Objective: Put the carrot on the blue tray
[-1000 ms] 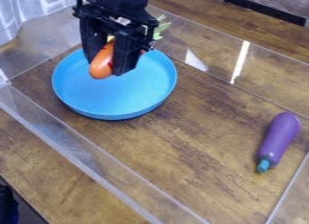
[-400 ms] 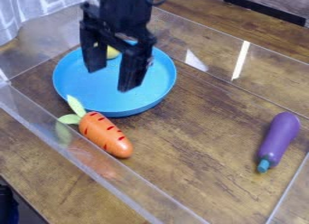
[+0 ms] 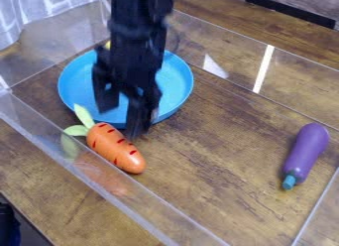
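One carrot [image 3: 114, 146] lies just outside the blue tray [image 3: 77, 84] rim (claw [image 3: 119, 112] spread).

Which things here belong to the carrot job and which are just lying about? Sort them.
Part of the job:
carrot, on the table outside the tray
blue tray
hand, open above the carrot

Just lying about:
purple eggplant, far right on the table

A single camera looked down at a slant from in front of the table [image 3: 252, 205], fairly near. It took in the tray [image 3: 77, 91] at upper left and the arm [image 3: 137, 32] entering from the top edge.
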